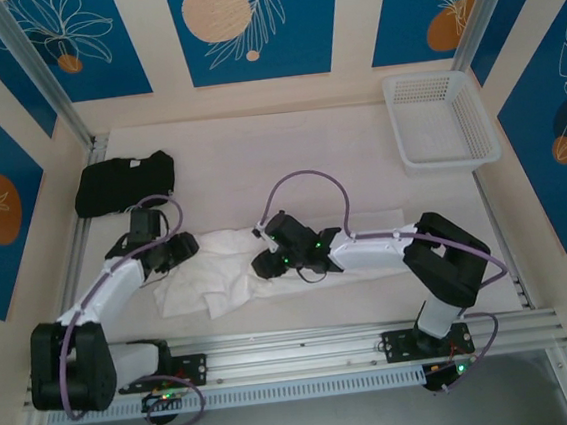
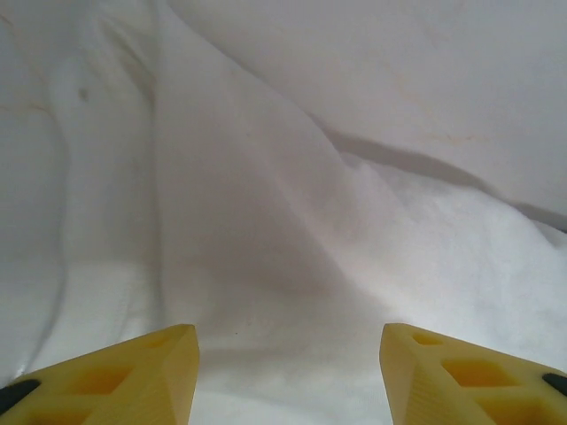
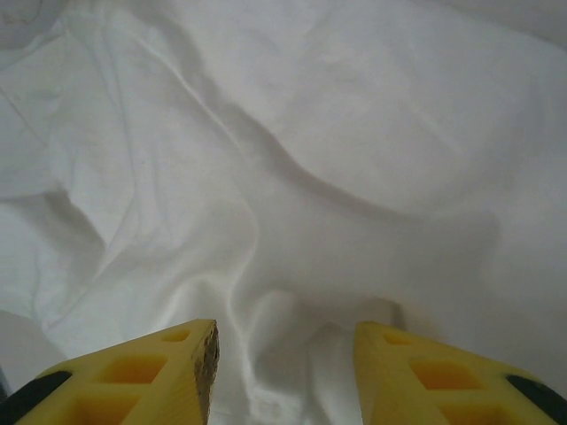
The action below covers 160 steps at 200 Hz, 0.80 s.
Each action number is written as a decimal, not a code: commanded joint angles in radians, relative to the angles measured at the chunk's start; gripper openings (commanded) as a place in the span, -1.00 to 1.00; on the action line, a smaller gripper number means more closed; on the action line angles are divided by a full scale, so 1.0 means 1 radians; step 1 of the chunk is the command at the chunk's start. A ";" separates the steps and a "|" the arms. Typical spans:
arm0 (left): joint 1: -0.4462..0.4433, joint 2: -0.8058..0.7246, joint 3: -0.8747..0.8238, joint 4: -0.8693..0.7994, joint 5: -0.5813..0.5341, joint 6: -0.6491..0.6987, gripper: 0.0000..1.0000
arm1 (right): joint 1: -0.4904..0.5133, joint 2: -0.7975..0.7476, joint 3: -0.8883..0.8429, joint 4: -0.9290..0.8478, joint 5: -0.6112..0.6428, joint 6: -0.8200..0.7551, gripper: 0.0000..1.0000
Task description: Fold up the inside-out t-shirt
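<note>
Top external: white t-shirt (image 1: 219,274), thin crumpled cotton, lies bunched on the pale table (image 1: 289,162) between both arms. Left gripper (image 2: 288,335) spread apart over soft folds. Right gripper (image 3: 285,328) also agape, with a wrinkled ridge rising between its yellow fingers (image 3: 168,372).

Pale table (image 1: 258,155): crumpled white t-shirt (image 1: 214,274) lies near the front edge, centre-left. Black folded garment (image 1: 123,183) at back-left, well apart. White mesh basket (image 1: 451,160) at back-right corner.
</note>
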 commanded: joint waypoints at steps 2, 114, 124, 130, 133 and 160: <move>0.003 -0.095 -0.035 -0.071 -0.080 0.031 0.12 | 0.070 -0.003 0.029 0.010 0.022 -0.039 -0.11; 0.091 -0.061 0.119 -0.119 0.121 0.027 0.19 | 0.338 0.277 0.298 0.012 -0.004 -0.390 -0.19; 0.098 -0.064 0.123 -0.124 0.129 0.029 0.19 | 0.338 0.300 0.309 0.012 -0.007 -0.391 -0.19; 0.101 -0.065 0.125 -0.125 0.131 0.031 0.19 | 0.339 0.315 0.316 0.011 -0.003 -0.392 -0.18; 0.103 -0.066 0.127 -0.126 0.132 0.031 0.19 | 0.339 0.323 0.320 0.009 0.000 -0.390 -0.19; 0.109 -0.069 0.125 -0.121 0.145 0.031 0.19 | 0.337 0.373 0.346 -0.002 0.027 -0.392 -0.19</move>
